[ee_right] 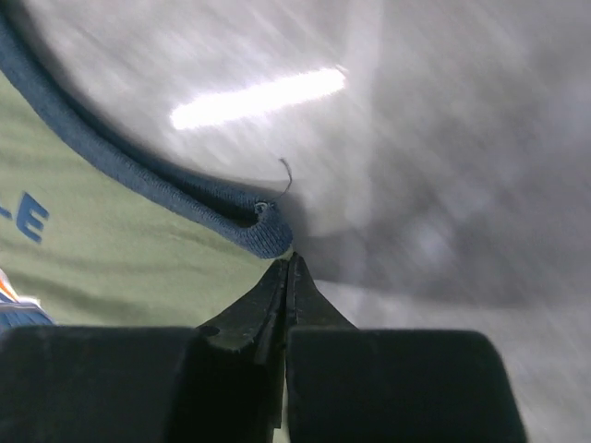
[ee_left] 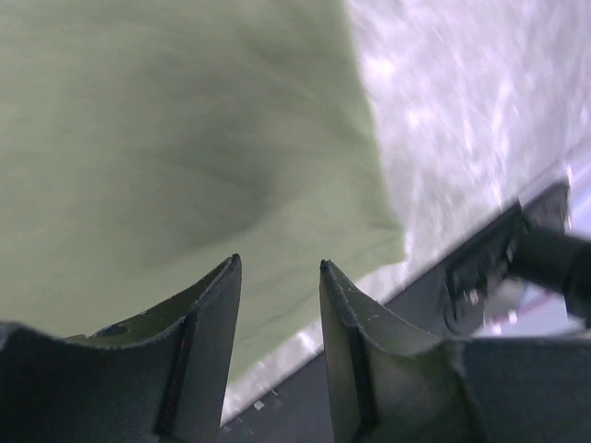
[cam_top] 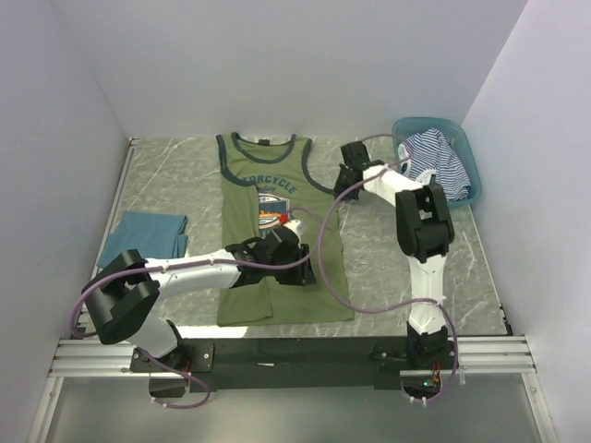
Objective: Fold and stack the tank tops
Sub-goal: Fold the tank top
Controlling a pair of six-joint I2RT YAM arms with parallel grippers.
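The grey marbled desk (cam_top: pixel 388 268) filled the space between the white walls. The olive-green tank top (cam_top: pixel 242 198) lay on it near the middle, its left side folded inward over the front, neck toward the far wall and hem toward the arms, with its round orange-blue graphic facing up. The teal-blue tank top (cam_top: pixel 146 235) sat folded on the left part of the desk, well apart from the green one. A teal basket (cam_top: pixel 471 161) stood in the far right corner, and the navy-and-white striped tank top (cam_top: pixel 434 157) lay bunched inside it, partly spilling over the rim. The left arm reached across the lower half of the green top; in its wrist view the left tool (ee_left: pixel 277 266) was released, fingers apart with nothing between them, above the cloth near its right hem corner. The right tool (ee_right: pixel 288 263) was clenched, fingers pressed together, its tips at the green top's right armhole just under the curled end of the navy trim (ee_right: pixel 138 175). Whether any cloth was caught between them could not be told.
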